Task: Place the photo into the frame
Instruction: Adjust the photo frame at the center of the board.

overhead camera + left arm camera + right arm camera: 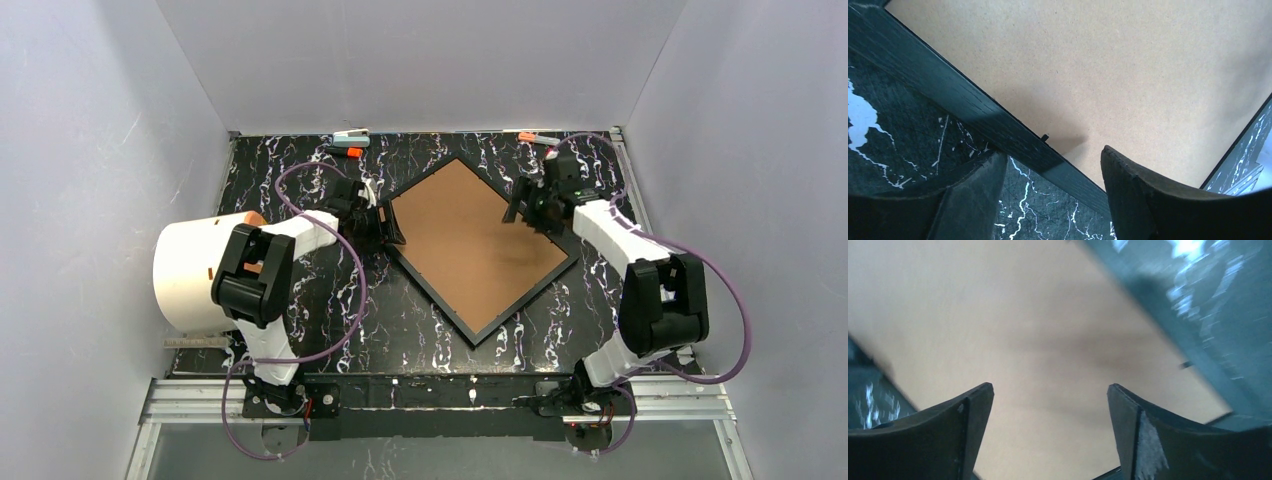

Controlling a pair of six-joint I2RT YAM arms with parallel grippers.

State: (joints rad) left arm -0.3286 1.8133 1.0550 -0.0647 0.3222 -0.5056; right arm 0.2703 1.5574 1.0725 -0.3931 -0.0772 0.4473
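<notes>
Thin black rectangular frame (430, 293) holding flat brown board (470, 240), centre of table (400, 320); left gripper (385, 228) parted astride its rim; right gripper (520, 210) wide above board.

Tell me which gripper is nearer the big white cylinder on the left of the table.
Left. The left gripper hangs right of the white cylinder, by the frame; the right gripper is farther right, over the brown backing board.
</notes>
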